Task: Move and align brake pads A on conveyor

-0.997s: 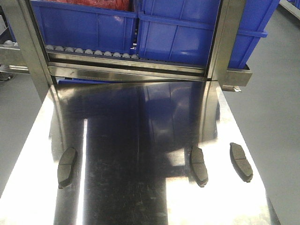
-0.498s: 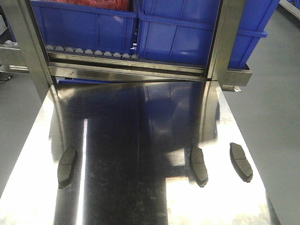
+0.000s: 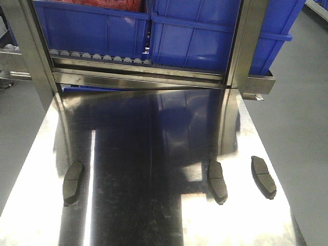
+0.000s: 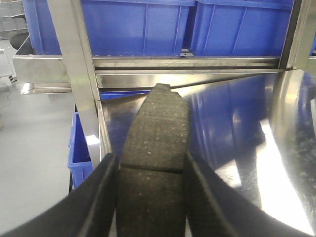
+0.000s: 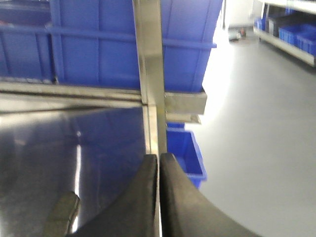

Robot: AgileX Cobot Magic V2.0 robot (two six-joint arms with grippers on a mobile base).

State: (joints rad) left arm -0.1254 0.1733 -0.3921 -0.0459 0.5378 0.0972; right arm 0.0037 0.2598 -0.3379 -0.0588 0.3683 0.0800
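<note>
Left gripper [image 4: 150, 160]: black jaws are part-way closed and clamped on the long sides of one flat, dark-grey, slightly curved brake pad [image 4: 158, 126]. The pad's cross groove sits just behind the jaw tips. Its tabbed end sticks out past them toward the far edge of the shiny, reflective steel desk [image 4: 237, 148]. The pad sits close to the desk's left edge; it is held up clear of the surface.

Right gripper [image 5: 158, 157]: black jaws are pressed together tip to tip with nothing between them. They sit over the desk's right edge, in line with the steel upright post [image 5: 148, 49]. A further pad [image 5: 61, 213] lies on the desk just left of the jaws, only partly in frame.

Front view: three pads lie flat toward the desk's near edge, long axes running near to far.
- Left pad [image 3: 73, 182]: by the left edge, well apart from the other two.
- Middle pad [image 3: 217, 180]: right of centre.
- Right pad [image 3: 263, 177]: close to the right edge, near the middle pad, not touching it, roughly parallel.

Beyond the far edge stands a steel roller rack [image 3: 102, 56] carrying blue plastic bins [image 3: 92, 28].
</note>
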